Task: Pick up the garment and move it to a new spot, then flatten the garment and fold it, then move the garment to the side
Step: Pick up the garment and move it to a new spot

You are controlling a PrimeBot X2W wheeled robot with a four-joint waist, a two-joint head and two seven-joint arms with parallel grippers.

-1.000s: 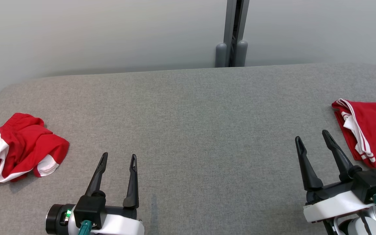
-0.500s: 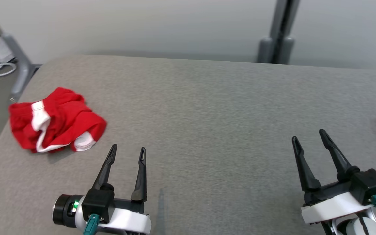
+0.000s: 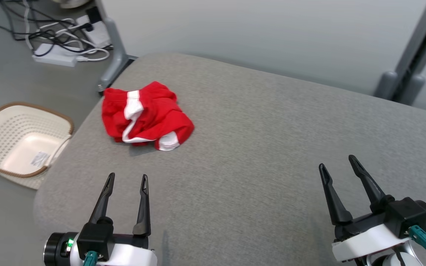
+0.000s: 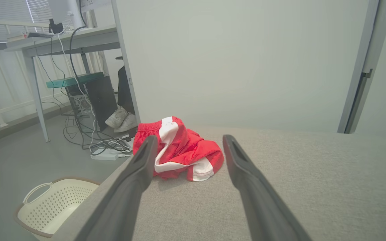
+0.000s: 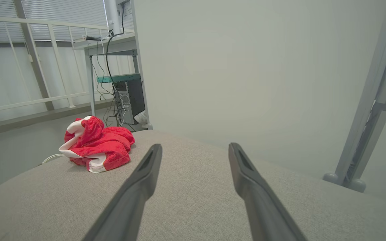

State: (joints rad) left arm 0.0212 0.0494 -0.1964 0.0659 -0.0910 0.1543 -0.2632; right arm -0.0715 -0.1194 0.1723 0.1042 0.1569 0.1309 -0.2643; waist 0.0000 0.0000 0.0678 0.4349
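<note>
Status: task looks unstarted. The crumpled red fabric garment with white trim (image 3: 144, 116), shorts by the look of it, lies in a heap near the far-left corner of the grey fabric-covered tabletop (image 3: 257, 155), close to the left edge. It is not lifted, spread or folded. Everything is left to do: pick, relocate, flatten, fold, shift aside.

Left end effector (image 3: 128, 176): fingers spread wide with nothing between them, over the near-left part of the tabletop and well apart from the garment. In the left wrist view the heap sits ahead, framed between the two fingers, so this arm looks the better lined up for the first reach. Right end effector (image 3: 336, 161): also wide open and empty, over the near-right part, further from the garment.

Surface: flat woven textile cover with rounded corners and no visible wrinkles. It probably has some grip, so dragging cloth across it may bunch the cloth rather than slide it.

Room:
- A plain pale wall (image 3: 235, 33) stands behind the tabletop, with a grey metal post (image 3: 409, 70) at the rear right.
- A cream perforated plastic basket with a brown rim (image 3: 31, 120) sits on the floor just beside the tabletop's left edge. The garment is close enough to that edge that a sloppy grab could drop it off.
- A tangle of cables with a white power strip (image 3: 56, 55) lies on the grey floor.
- Further back are a desk (image 4: 62, 38) and a dark computer tower (image 5: 131, 97).
</note>
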